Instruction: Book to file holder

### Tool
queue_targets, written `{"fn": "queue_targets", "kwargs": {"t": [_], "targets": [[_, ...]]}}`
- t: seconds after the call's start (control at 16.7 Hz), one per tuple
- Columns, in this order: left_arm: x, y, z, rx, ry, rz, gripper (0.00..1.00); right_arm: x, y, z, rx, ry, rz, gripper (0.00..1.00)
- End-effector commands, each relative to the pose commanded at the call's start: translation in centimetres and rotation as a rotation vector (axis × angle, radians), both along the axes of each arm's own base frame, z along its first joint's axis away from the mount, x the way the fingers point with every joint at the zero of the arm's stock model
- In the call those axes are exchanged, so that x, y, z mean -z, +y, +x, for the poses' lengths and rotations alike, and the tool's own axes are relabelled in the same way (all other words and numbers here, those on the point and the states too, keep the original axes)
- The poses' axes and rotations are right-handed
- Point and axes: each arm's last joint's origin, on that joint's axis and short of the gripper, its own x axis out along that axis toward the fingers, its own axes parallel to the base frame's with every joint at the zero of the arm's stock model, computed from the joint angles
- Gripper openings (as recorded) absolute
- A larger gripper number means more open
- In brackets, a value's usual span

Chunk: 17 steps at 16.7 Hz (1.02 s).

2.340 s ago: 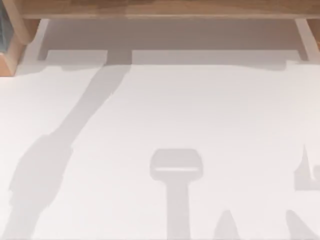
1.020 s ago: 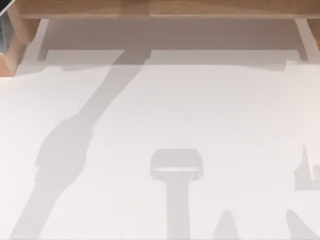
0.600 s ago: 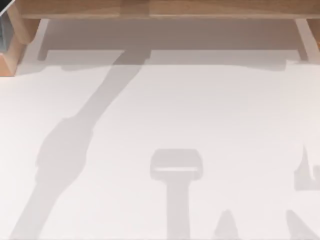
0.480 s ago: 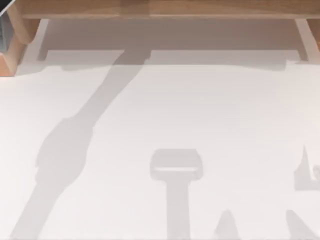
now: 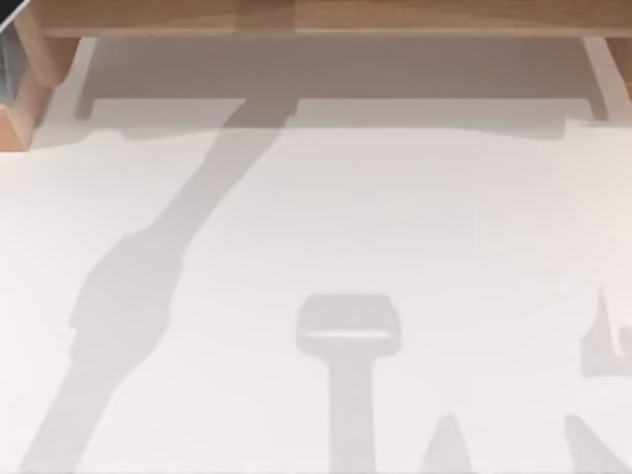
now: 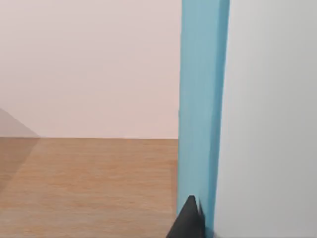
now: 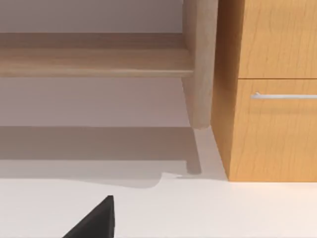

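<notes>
White tabletop (image 5: 395,217) below; left gripper's fingertip (image 6: 188,220) touches the blue book (image 6: 200,99) (grip: cannot tell); it may slip.

A matte black, wedge-shaped fingertip (image 6: 189,220) of the left gripper tapers to a point. The right gripper's fingertip (image 7: 94,221) is likewise plain black and angular, without markings.

office | white desk (image 5: 395,217) | wooden shelf (image 5: 316,18) | drawer cabinet (image 7: 270,89)
</notes>
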Motion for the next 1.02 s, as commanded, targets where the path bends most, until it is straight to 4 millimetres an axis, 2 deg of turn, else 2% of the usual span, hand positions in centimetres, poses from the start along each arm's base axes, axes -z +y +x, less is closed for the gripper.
{"fn": "queue_targets", "kwargs": {"t": [0.42,0.78,1.02], "targets": [[-0.1,-0.1,-0.1,0.003,-0.001,0.001,0.0,0.0,0.0,0.0,0.0,0.0,0.0,1.0],[-1.4,-0.1,-0.1,0.003,-0.001,0.001,0.0,0.0,0.0,0.0,0.0,0.0,0.0,1.0],[-1.5,-0.1,-0.1,0.003,-0.001,0.001,0.0,0.0,0.0,0.0,0.0,0.0,0.0,1.0]]}}
